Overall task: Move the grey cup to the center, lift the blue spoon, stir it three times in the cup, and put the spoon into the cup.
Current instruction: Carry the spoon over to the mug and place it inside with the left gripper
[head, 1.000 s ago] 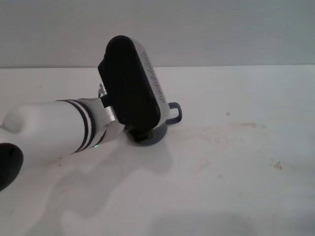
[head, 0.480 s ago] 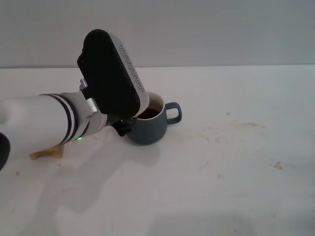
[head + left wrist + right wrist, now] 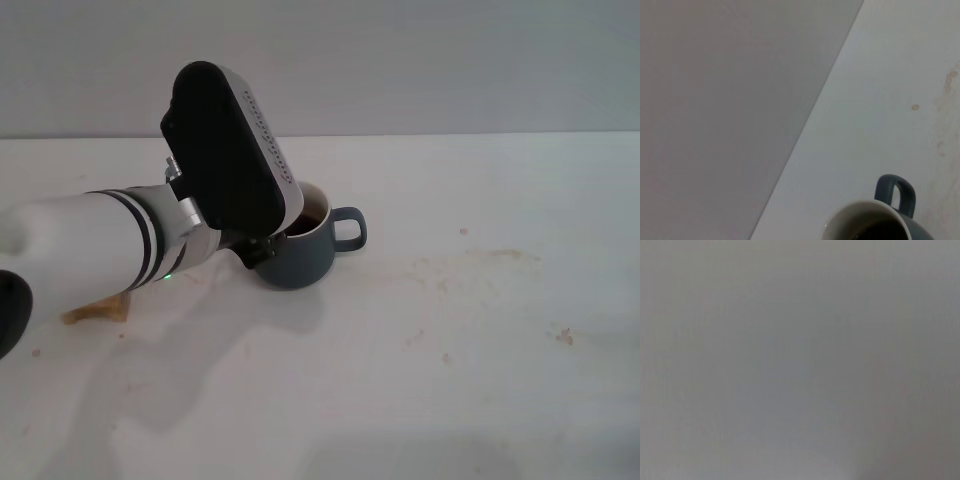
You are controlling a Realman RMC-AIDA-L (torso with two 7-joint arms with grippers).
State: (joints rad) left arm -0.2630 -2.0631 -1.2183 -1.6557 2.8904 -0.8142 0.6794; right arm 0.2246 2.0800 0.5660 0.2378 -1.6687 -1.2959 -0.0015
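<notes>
The grey cup (image 3: pixel 303 257) stands upright on the white table (image 3: pixel 450 330), its loop handle (image 3: pixel 347 230) pointing right. Its inside looks dark. My left arm reaches in from the left, and its black wrist housing (image 3: pixel 228 150) hangs over the cup's left side. The left gripper (image 3: pixel 262 252) sits at the left of the cup's rim, mostly hidden by the housing. In the left wrist view the cup's cream rim (image 3: pixel 867 212) and handle (image 3: pixel 897 192) show close below. The blue spoon is out of view. The right gripper does not show.
A small tan block (image 3: pixel 95 312) lies on the table at the left, partly under my left arm. Faint brown stains (image 3: pixel 500 255) mark the table to the right. A grey wall (image 3: pixel 450 60) rises behind the table's far edge.
My left arm pulled back to the left, uncovering the cup's opening and the tan block, then edged slightly back toward the cup. The cup has shifted very slightly back and to the left.
</notes>
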